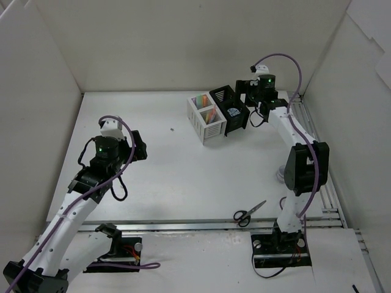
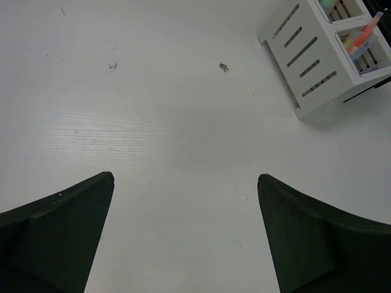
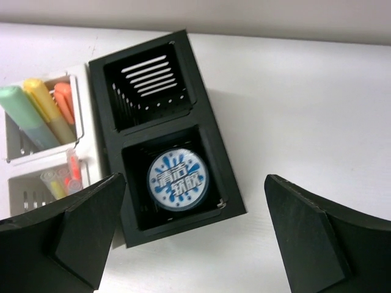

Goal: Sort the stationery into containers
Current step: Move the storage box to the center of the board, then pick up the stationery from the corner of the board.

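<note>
Black jaws on the right gripper are seen spread wide with nothing clamped, hung right over the black holder. So the drop looks done, and what's left of this step is probably a reach back into the black holder to grip again. That's best done straight in, honestly. The holder is straddled by the fingers in the wrist view, so with any sideways drift a wall could get clipped and the whole joined set dragged. The jaws are better kept apart until they're in place.

The jar is sat flat and face up in the nearer of the black holder's two compartments, and nothing is seen in the far one. It's round and white-rimmed, with a blue splash on top and white characters that can't be read. Most of the compartment is filled by it, so not much slack is left for a re-grab.

Next door, markers are seen in both compartments of the white holder. Scissors are lying out on the table near the right arm's base, likely next. The left gripper is held wide too, nothing in it, well apart from the holders.
</note>
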`<action>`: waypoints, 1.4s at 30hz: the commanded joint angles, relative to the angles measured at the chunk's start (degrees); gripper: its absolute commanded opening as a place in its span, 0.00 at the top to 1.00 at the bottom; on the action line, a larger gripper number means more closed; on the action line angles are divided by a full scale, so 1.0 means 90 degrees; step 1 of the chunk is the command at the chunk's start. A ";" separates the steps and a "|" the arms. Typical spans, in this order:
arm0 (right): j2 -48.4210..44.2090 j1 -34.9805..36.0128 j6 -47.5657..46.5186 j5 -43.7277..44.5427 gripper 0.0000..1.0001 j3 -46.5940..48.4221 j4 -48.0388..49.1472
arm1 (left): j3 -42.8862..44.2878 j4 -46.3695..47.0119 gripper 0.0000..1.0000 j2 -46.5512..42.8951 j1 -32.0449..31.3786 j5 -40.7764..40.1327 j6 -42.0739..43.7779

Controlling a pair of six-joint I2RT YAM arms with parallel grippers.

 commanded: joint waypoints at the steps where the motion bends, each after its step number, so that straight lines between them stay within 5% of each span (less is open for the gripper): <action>1: 0.0154 -0.0182 -0.0128 -0.0362 0.02 0.0569 -0.0026 | 0.0012 0.0125 0.01 -0.0133 0.0042 -0.0035 -0.0004; 10: 0.0624 0.0033 -0.0099 -0.0958 0.02 0.0599 -0.0026 | -0.0007 0.0057 0.01 -0.0163 0.0101 -0.0104 0.0074; 20: -0.0157 0.0189 -0.0050 -0.1291 0.02 -0.0036 0.0111 | -0.0105 0.0164 0.01 -0.0182 0.0101 -0.0006 0.0065; 28: -0.1492 -0.0132 0.0320 0.0515 0.02 -0.0719 -0.0132 | -0.0232 0.0320 0.01 -0.0241 0.0101 0.0111 0.0182; 37: -0.3582 -0.1146 0.1979 0.1882 0.02 -0.3801 -0.1607 | -0.0242 0.0574 0.00 0.0013 0.0228 0.0433 0.0484; 42: -0.4151 -0.1685 0.2049 0.2351 0.02 -0.4674 -0.2367 | -0.0242 0.0662 0.01 0.0110 0.0296 0.0657 0.0573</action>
